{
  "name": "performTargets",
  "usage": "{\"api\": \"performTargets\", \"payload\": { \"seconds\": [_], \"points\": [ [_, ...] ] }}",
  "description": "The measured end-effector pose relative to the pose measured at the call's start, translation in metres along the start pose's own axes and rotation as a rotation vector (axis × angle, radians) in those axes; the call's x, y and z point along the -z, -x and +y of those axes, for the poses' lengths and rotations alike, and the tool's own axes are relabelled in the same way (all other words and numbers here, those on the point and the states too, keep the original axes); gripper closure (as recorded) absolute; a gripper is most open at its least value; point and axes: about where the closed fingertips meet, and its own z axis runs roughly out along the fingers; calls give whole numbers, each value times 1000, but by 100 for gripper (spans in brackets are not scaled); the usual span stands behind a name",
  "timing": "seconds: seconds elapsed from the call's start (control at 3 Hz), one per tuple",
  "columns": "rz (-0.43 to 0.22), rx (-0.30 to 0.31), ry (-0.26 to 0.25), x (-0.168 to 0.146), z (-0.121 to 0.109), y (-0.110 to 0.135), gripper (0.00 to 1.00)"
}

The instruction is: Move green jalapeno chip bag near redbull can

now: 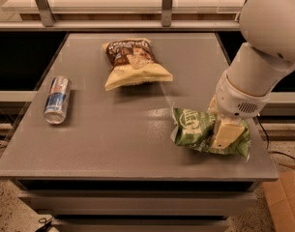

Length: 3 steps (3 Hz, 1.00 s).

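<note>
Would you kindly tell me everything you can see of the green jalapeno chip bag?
The green jalapeno chip bag is a crinkled, shiny bright green packet with a white round logo and white lettering. It lies on the grey table near the front right corner as seen, far from the redbull can at the left edge. The gripper is down on the bag's right half, covering part of it; whether it grips the bag is not visible.
</note>
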Motion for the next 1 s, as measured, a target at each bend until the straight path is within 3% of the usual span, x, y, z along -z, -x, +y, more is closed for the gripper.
{"api": "performTargets", "payload": {
  "seconds": [0.33, 0.67, 1.0],
  "points": [
    [-8, 19, -18, 9, -4, 9, 87],
    [-23, 42, -53, 29, -10, 19, 100],
    [-41, 71, -101, 56, -17, 31, 100]
  ]
}}
